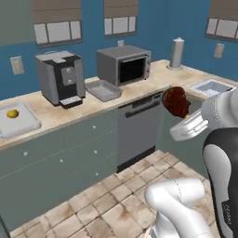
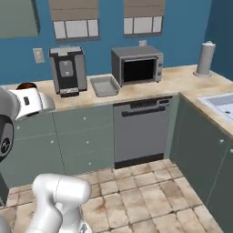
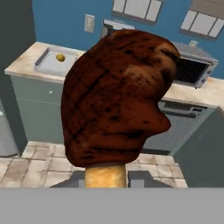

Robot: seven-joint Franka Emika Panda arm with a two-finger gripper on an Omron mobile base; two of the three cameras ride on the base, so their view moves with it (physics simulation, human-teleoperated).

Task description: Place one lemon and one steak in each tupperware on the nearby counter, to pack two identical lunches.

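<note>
My gripper is shut on the steak, a dark red-brown slab with a tan lower end that takes up most of the hand view. In the left base view the steak hangs in the air to the right of the dishwasher, above the floor. One tupperware lies at the left end of the counter with a lemon inside; the same tupperware and lemon show beyond the steak. A second tupperware sits between coffee machine and toaster oven, also seen from the right.
A coffee machine and a toaster oven stand on the counter. A paper towel roll is at the back corner and a sink on the right run. The dishwasher sits below; tiled floor lies in front.
</note>
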